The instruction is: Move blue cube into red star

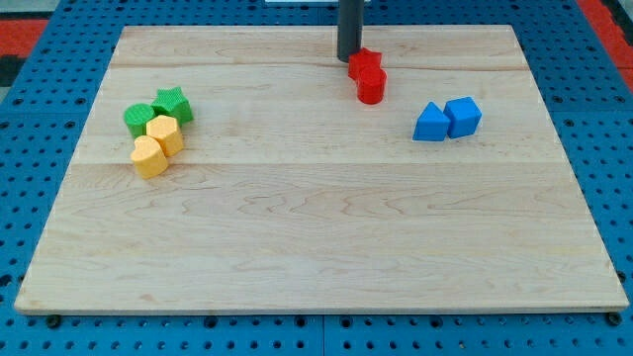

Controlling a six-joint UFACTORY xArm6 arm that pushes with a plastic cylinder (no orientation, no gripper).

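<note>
The blue cube (463, 116) lies at the view's right, touching a blue triangular block (430, 123) on its left. The red star (363, 64) lies near the view's top centre, touching a red cylinder (372, 87) just below it. My tip (349, 57) stands at the top centre, right against the red star's upper left side, far to the left of and above the blue cube.
The wooden board (316, 237) lies on a blue pegboard. At the view's left is a cluster: a green star (173, 104), a green block (138, 120), a yellow hexagonal block (165, 133) and a yellow heart-like block (149, 157).
</note>
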